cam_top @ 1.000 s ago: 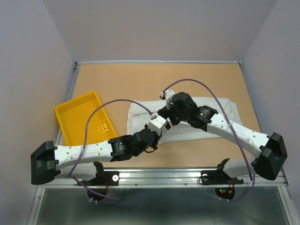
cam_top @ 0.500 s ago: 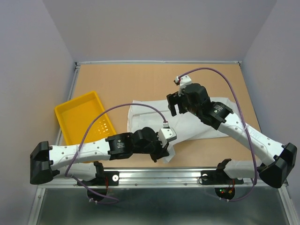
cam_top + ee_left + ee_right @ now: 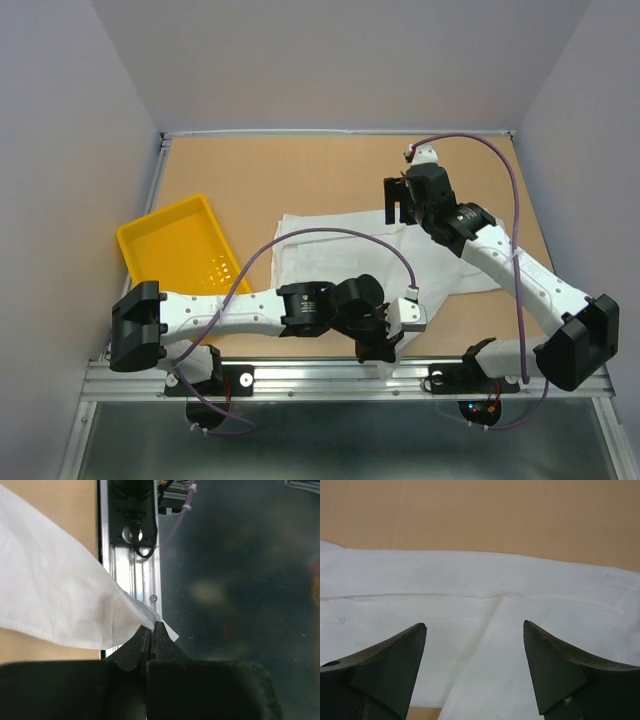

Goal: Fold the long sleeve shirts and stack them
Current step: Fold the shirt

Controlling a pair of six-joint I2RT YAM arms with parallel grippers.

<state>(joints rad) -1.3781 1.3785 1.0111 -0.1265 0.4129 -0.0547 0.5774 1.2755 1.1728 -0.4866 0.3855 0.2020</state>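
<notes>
Firmly, left gripper (image 3: 151, 628) pinches the shirt (image 3: 50, 590); right gripper (image 3: 474, 624) gapes above it.

A yellow tray (image 3: 172, 248) is lying, open side up, on the left part of a tan tabletop (image 3: 280, 175), and it is lying at a slant to the table's edges. Small holes are being shown in the tray's floor towards its near end. The tabletop is being bordered at the back by a pale frame strip (image 3: 330, 131) and at the near edge by a metal rail (image 3: 330, 375). The table is being enclosed on three sides by plain lavender-grey walls (image 3: 330, 60). Below the rail, a dark glossy surface (image 3: 330, 440) is being lit by blurred reflections, as seen in the left wrist view.
</notes>
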